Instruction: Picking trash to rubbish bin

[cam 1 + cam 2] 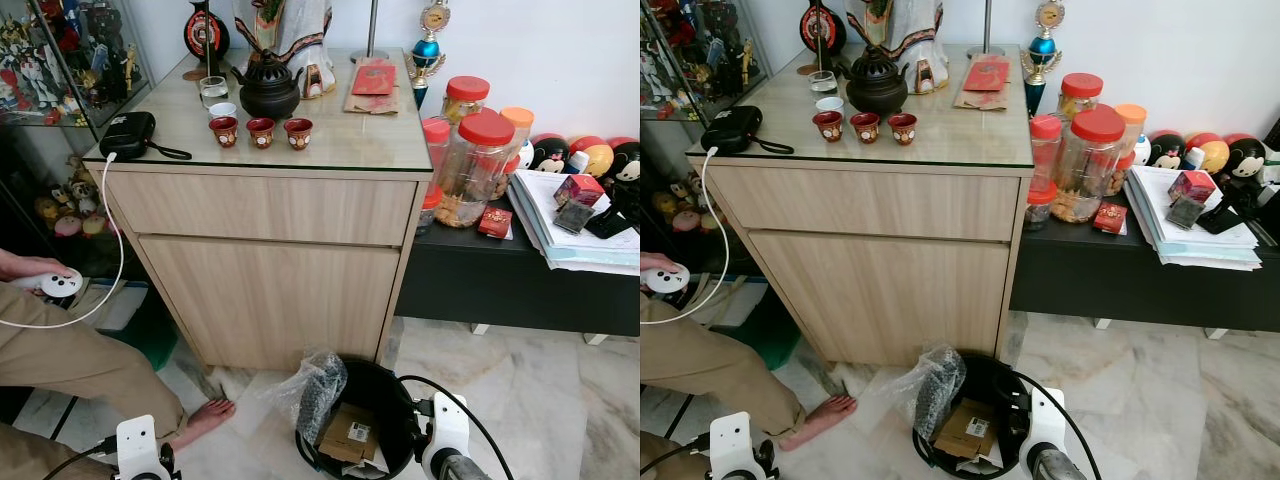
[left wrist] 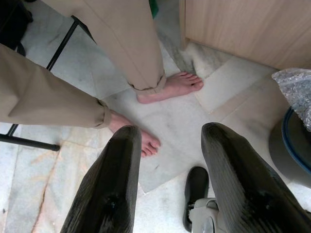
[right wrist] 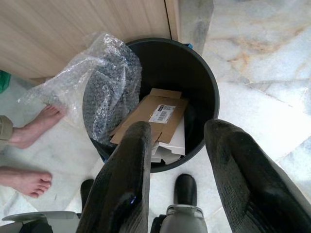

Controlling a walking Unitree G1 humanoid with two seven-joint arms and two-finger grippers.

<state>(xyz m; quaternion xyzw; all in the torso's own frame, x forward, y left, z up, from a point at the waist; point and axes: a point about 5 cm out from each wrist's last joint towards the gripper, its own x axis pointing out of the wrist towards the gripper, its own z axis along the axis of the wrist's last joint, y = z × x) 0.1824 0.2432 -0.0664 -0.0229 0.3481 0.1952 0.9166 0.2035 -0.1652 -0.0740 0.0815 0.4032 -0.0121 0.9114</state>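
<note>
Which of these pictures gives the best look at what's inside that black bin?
The right wrist view: it looks straight down into the black bin, showing the cardboard box and bubble wrap. Both eye views show the bin at the lower edge, partly cut off. The left wrist view catches just its rim.

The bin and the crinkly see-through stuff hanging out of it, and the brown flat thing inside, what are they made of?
The bin looks like smooth black plastic: its wall is thin with an even, dull sheen. The crinkly sheet looks like clear bubble wrap, dotted with tiny bubbles. The brown piece seems to be matte cardboard, folded flat, with a white label stuck on.
</note>
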